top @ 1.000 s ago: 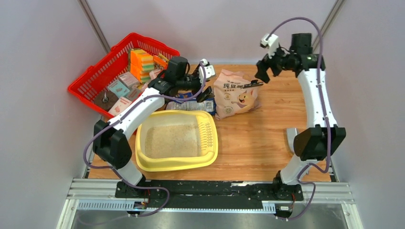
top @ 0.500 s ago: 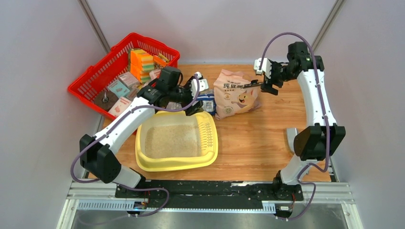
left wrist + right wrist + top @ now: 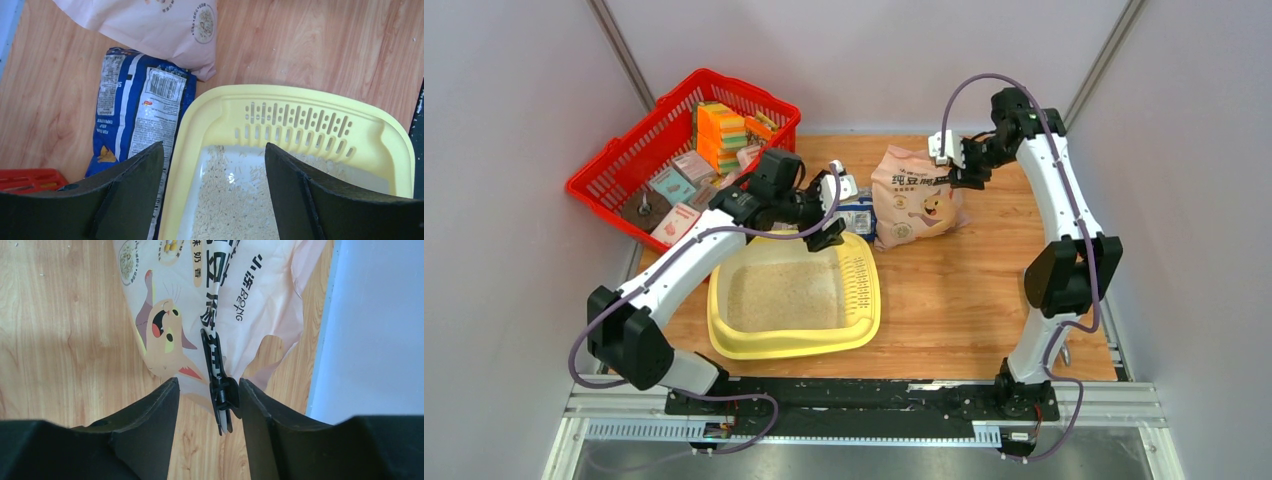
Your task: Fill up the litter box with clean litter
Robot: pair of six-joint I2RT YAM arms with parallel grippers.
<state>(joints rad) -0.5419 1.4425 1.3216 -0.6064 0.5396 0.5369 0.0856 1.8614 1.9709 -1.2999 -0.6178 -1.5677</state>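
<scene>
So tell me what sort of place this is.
Probably a robotics lab cell: two robot arms bolted to a wooden table's edge, plain grey partition walls, staged props like the litter box and red mesh basket.

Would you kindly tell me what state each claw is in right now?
Left claw: open, empty, over the litter box rim.
Right claw: open, straddling the bag clip, not gripping it.

The right gripper (image 3: 209,384) hangs over a cat-printed bag (image 3: 260,300) lying on the table (image 3: 60,340), jaws apart. A black clip (image 3: 220,392) on the bag sits between them, close against one finger.
</scene>
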